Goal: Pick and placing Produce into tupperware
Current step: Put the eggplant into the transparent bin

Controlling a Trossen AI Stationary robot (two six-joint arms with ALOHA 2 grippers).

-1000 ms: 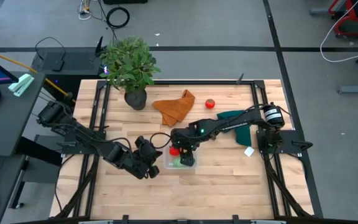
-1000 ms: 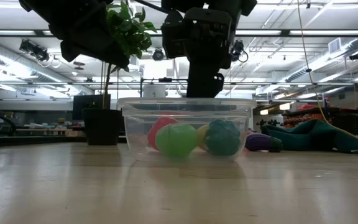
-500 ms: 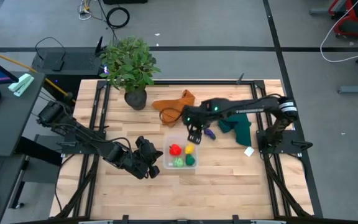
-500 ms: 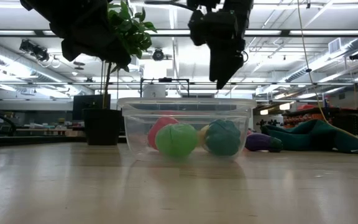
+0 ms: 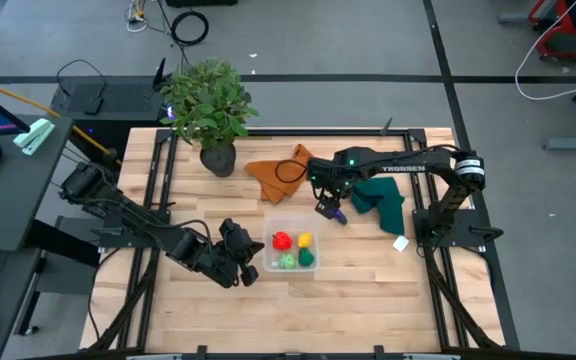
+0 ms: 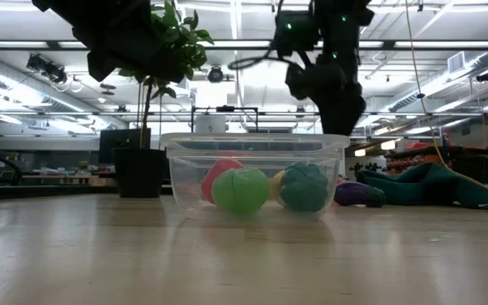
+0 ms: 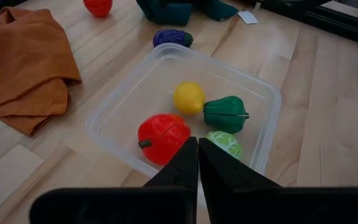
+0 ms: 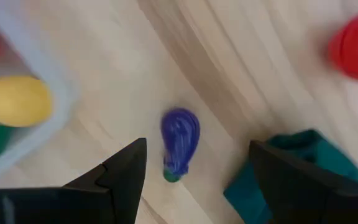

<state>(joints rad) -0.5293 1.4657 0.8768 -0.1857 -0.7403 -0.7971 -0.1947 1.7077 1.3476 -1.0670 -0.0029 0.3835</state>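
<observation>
The clear tupperware (image 5: 269,233) stands on the table's middle and holds a red (image 7: 162,137), a yellow (image 7: 189,98) and two green produce pieces (image 7: 225,114). A purple eggplant (image 5: 336,214) lies on the wood just beyond the box's far right corner. Another red piece (image 8: 356,46) lies farther off, hidden under the arm in the high view. My right gripper (image 8: 197,180) hovers open above the eggplant (image 8: 179,140), with one finger on either side of it. My left gripper (image 7: 197,163) is shut and hangs by the box's left side.
A dark green cloth (image 5: 383,200) lies right of the eggplant, and an orange cloth (image 5: 280,172) lies beyond the box. The potted plant (image 5: 206,105) stands at the far left. Bare wood stretches along the near edge.
My right gripper has risen from low over the tupperware. It has swung toward the table's far right and turned about, and now hangs over the purple eggplant. The pieces in the box have kept still.
</observation>
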